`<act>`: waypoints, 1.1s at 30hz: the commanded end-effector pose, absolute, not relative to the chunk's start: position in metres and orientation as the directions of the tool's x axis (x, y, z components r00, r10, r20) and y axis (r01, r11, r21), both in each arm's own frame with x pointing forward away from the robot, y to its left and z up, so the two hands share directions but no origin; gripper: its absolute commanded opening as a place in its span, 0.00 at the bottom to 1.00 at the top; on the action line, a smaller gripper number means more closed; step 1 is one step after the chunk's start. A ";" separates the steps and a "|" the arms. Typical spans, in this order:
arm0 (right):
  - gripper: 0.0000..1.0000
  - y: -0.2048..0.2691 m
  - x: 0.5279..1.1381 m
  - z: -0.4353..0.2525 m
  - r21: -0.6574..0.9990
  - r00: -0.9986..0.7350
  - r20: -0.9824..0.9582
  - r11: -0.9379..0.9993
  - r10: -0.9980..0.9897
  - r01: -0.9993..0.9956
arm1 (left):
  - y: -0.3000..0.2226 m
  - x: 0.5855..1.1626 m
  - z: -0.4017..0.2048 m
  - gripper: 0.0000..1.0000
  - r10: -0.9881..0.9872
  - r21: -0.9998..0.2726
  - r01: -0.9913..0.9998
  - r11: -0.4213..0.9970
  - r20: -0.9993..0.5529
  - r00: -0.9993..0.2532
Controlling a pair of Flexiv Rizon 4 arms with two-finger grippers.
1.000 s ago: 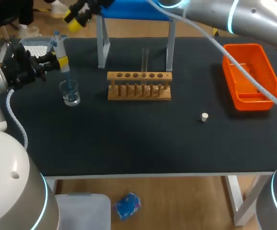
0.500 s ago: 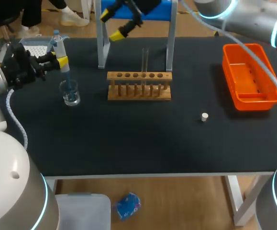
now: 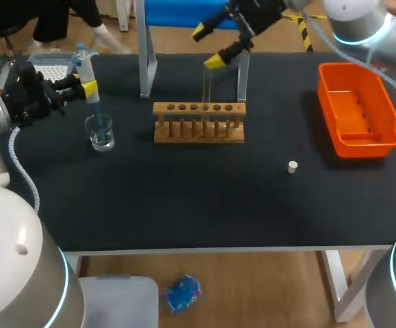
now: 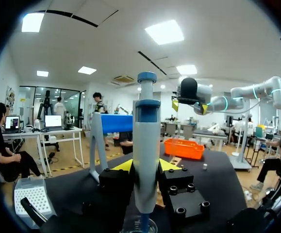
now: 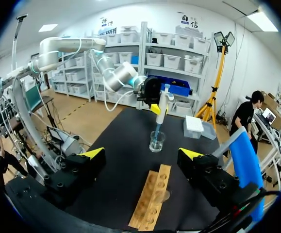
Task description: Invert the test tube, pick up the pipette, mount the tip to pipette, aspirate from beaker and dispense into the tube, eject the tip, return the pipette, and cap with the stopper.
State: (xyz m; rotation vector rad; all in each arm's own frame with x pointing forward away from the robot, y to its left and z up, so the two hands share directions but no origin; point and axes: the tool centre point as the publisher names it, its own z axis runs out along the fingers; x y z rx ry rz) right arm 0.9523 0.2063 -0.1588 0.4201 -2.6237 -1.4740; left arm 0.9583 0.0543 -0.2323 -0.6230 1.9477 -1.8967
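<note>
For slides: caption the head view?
Head view: left gripper holds the pipette in the beaker; open right gripper over the racked test tube.

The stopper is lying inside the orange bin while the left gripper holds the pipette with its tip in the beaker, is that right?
Not quite. The head view shows the stopper lying on the table, outside the orange bin. The rest holds: the left gripper holds the pipette with its tip in the beaker.
</note>
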 end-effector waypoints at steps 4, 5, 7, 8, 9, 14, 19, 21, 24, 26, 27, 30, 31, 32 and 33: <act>1.00 0.181 0.941 -0.178 0.857 -0.974 -0.060 0.488 -0.217 -0.162 | 0.054 0.958 -0.232 0.00 -0.539 -0.998 -0.067 0.007 0.053 -0.841; 1.00 0.179 0.941 -0.181 0.859 -0.977 -0.060 0.489 -0.204 -0.155 | 0.054 0.958 -0.232 0.00 -0.539 -0.998 -0.067 0.007 0.053 -0.841; 1.00 0.174 0.943 -0.186 0.858 -0.981 -0.055 0.494 -0.184 -0.141 | 0.054 0.958 -0.232 0.00 -0.539 -0.998 -0.067 0.007 0.053 -0.841; 1.00 0.173 0.944 -0.189 0.855 -0.983 -0.051 0.501 -0.175 -0.133 | 0.054 0.958 -0.232 0.00 -0.539 -0.998 -0.067 0.007 0.053 -0.841; 1.00 0.172 0.944 -0.192 0.857 -0.984 -0.051 0.499 -0.170 -0.130 | 0.054 0.958 -0.232 0.00 -0.539 -0.998 -0.067 0.007 0.053 -0.841; 1.00 0.165 0.950 -0.204 0.851 -0.992 -0.048 0.515 -0.116 -0.101 | 0.054 0.958 -0.232 0.00 -0.539 -0.998 -0.067 0.007 0.053 -0.841; 1.00 0.159 0.955 -0.213 0.856 -0.995 -0.051 0.509 -0.085 -0.087 | 0.054 0.958 -0.232 0.00 -0.539 -0.998 -0.067 0.007 0.053 -0.841; 1.00 0.158 0.956 -0.218 0.856 -0.996 -0.043 0.510 -0.082 -0.079 | 0.054 0.958 -0.232 0.00 -0.539 -0.998 -0.067 0.007 0.053 -0.841; 1.00 0.158 0.956 -0.225 0.856 -0.996 -0.030 0.513 -0.078 -0.066 | 0.054 0.958 -0.232 0.00 -0.539 -0.998 -0.067 0.007 0.053 -0.841; 1.00 0.156 0.956 -0.231 0.860 -0.997 -0.021 0.507 -0.077 -0.057 | 0.054 0.958 -0.232 0.00 -0.539 -0.998 -0.067 0.007 0.053 -0.841; 1.00 0.156 0.956 -0.233 0.860 -0.997 -0.016 0.508 -0.076 -0.052 | 0.054 0.958 -0.232 0.00 -0.539 -0.998 -0.067 0.007 0.053 -0.841; 1.00 0.152 0.958 -0.241 0.863 -0.998 -0.007 0.504 -0.070 -0.041 | 0.054 0.958 -0.232 0.00 -0.539 -0.998 -0.067 0.007 0.053 -0.841; 1.00 0.150 0.959 -0.243 0.864 -0.998 -0.004 0.503 -0.066 -0.036 | 0.054 0.958 -0.232 0.00 -0.539 -0.998 -0.067 0.007 0.053 -0.841; 1.00 0.150 0.959 -0.245 0.863 -0.998 0.000 0.505 -0.063 -0.032 | 0.054 0.958 -0.232 0.00 -0.539 -0.998 -0.067 0.007 0.053 -0.841; 1.00 0.149 0.960 -0.246 0.863 -0.998 0.002 0.504 -0.062 -0.030 | 0.054 0.958 -0.232 0.00 -0.539 -0.998 -0.067 0.007 0.053 -0.841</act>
